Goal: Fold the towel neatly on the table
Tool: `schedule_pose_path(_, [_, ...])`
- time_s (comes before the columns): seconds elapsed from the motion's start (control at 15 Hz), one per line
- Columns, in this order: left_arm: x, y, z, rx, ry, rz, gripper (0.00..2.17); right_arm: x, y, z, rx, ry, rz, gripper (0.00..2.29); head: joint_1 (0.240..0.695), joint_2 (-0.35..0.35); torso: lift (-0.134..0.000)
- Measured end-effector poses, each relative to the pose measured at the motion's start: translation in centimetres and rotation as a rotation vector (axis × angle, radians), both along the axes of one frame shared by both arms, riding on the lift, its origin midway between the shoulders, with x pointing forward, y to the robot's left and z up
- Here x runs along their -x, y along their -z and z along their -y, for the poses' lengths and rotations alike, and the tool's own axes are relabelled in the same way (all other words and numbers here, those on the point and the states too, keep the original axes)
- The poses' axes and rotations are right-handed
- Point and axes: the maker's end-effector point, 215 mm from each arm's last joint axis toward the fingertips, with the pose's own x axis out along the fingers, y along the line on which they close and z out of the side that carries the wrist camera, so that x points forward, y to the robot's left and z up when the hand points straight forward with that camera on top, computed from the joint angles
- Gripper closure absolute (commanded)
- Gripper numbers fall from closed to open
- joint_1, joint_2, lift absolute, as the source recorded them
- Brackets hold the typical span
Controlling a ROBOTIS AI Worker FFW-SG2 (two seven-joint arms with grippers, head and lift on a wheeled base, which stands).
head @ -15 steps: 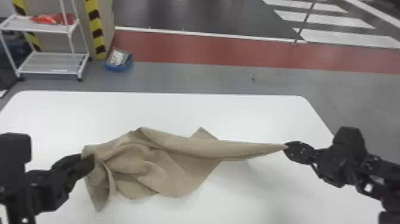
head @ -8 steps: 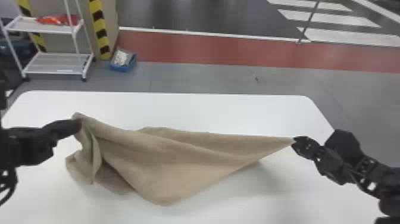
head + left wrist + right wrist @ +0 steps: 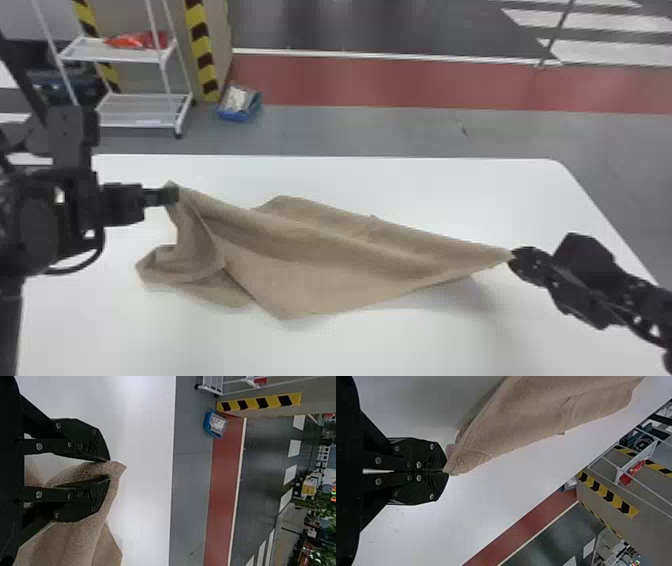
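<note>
In the head view, we see the beige towel (image 3: 310,255) drawn out across the middle of the white table (image 3: 400,345), slanting between two black grippers. Over the table's left part, toward its far edge, the left gripper (image 3: 172,194) holds one end of the cloth raised, a loose fold drooping beneath it to the tabletop. Over the table's right part, the right gripper (image 3: 512,254) grips the opposite end, pulled to a narrow point. Past the table's far edge, on its left side, we spot a white wire-shelf cart (image 3: 120,54) carrying a red item (image 3: 135,40), and beside it a blue bin (image 3: 240,112) on the gray floor; a red floor strip (image 3: 425,82) runs farther beyond the table. In the left wrist view, above the table, we find the left gripper (image 3: 110,469) with its fingers slightly apart, a bunched edge of towel clasped between them and its tip poking out past them. In the right wrist view, also over the table, we observe the right gripper (image 3: 445,472) with fingers pressed together on the towel's corner, the cloth fanning out wide from the pinch.
</note>
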Motion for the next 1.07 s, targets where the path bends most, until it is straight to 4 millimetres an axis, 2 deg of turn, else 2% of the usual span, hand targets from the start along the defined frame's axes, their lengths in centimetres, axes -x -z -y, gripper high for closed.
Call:
schedule_pose_path(0.13, [1.6,0.5,-1.8,0.011,-0.033,0.000,0.03,-0.3,-0.2,0.6,0.000,0.021,-0.001,1.36,0.695,-0.050,-0.124])
schedule_pose_path(0.27, [3.7,-0.2,-3.9,0.010,-0.066,0.023,0.03,-0.6,-0.4,1.1,0.000,0.042,-0.002,1.36,0.695,-0.032,-0.124])
schedule_pose_path(0.33, [5.0,-0.4,-4.4,0.015,-0.068,0.023,0.03,-0.7,-0.5,1.2,-0.003,0.048,-0.002,1.36,0.695,-0.026,-0.124])
schedule_pose_path(0.47, [8.2,0.1,-4.0,0.028,-0.052,0.007,0.09,-0.7,-0.5,1.3,-0.008,0.052,-0.005,1.36,0.695,-0.029,-0.124])
schedule_pose_path(0.6, [10.5,0.9,-1.4,0.018,-0.012,-0.010,0.14,-0.8,-0.5,1.5,-0.009,0.055,-0.005,1.36,0.695,-0.055,-0.124])
schedule_pose_path(0.73, [11.5,1.8,2.3,-0.024,0.033,-0.028,0.17,-0.7,-0.4,1.4,-0.010,0.057,-0.008,1.36,0.695,-0.093,-0.124])
schedule_pose_path(0.87, [11.4,2.3,6.2,-0.060,0.091,-0.033,0.21,-0.4,0.0,1.3,-0.011,0.058,-0.016,1.36,0.695,-0.153,-0.124])
schedule_pose_path(1.07, [10.4,2.6,10.3,-0.114,0.146,-0.031,0.21,0.3,0.5,1.1,-0.010,0.054,-0.031,1.36,0.695,-0.194,-0.124])
